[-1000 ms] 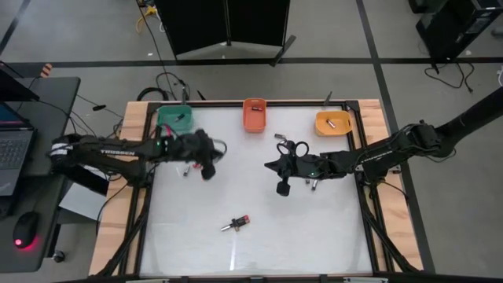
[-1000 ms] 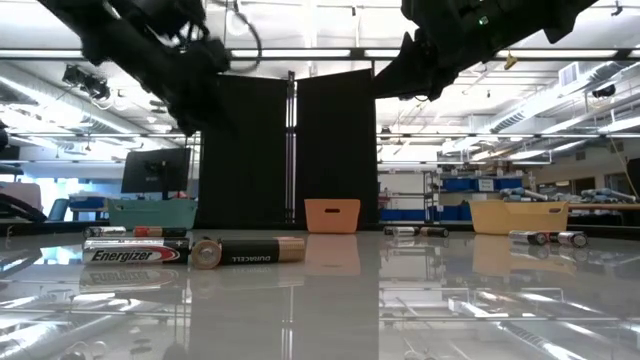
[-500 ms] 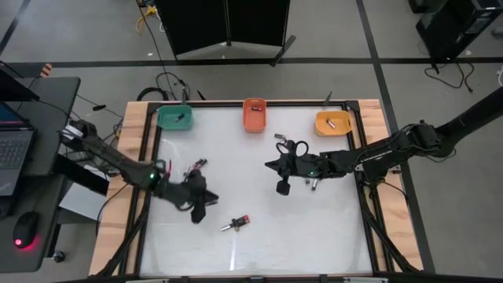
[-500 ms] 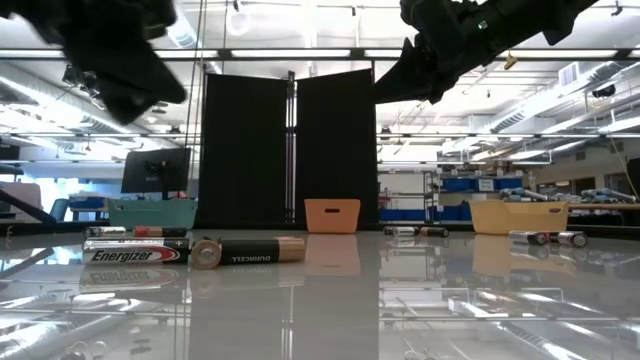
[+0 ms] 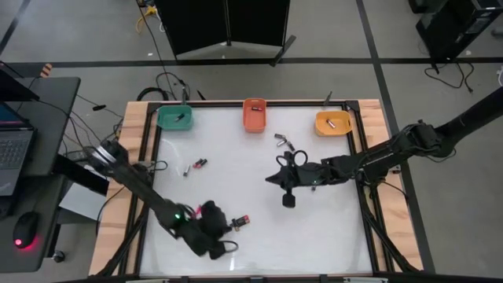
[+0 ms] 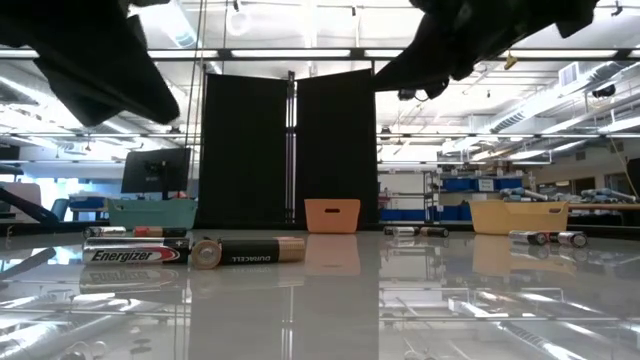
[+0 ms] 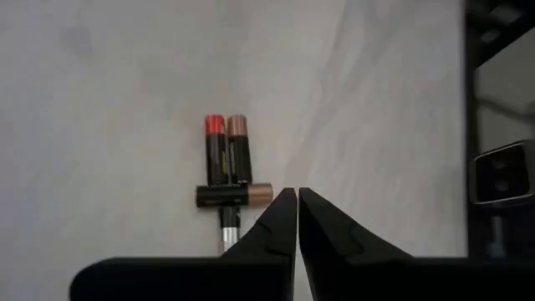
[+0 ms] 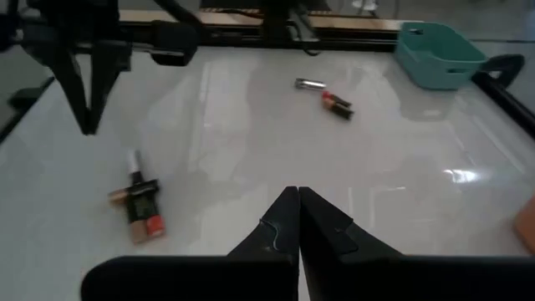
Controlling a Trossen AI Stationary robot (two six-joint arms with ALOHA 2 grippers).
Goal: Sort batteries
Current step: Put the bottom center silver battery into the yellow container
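A small cluster of batteries lies near the table's front middle; in the left wrist view the cluster shows two side by side and one across them. My left gripper hovers just beside it, its fingers shut with nothing between them. My right gripper hangs over the table's middle right, also shut and holding nothing. Three more batteries lie left of centre, and others lie toward the far side.
Three bins stand along the far edge: teal, orange and yellow, with batteries in the teal and yellow ones. The low view shows more batteries lying at the right. Open table lies between the two grippers.
My left gripper has swung from just left of the table's middle toward the table's near edge, and now hangs by the front battery cluster, still shut. My right gripper has shifted slightly toward the near edge. No battery has moved.
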